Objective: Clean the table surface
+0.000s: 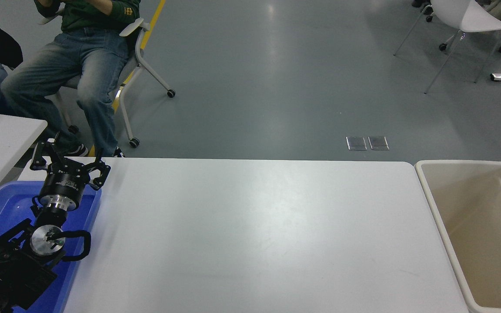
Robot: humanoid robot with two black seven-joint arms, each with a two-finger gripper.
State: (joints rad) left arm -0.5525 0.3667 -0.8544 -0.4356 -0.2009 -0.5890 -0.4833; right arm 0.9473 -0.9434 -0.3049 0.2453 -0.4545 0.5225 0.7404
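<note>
The table surface (250, 230) is a wide white-grey top that fills the lower middle of the head view, with nothing lying on it. My left gripper (68, 157) is parked at the lower left over a blue tray (2, 208), its fingers spread open and empty. My right arm and gripper are out of view. The crumpled brown paper seen earlier is out of view too.
A beige plastic bin (433, 191) stands against the table's right end. A corner of a smaller white table (2, 134) shows at the left. Two people sit on chairs (133, 56) beyond the far left corner. A white chair (468, 17) stands at the top right.
</note>
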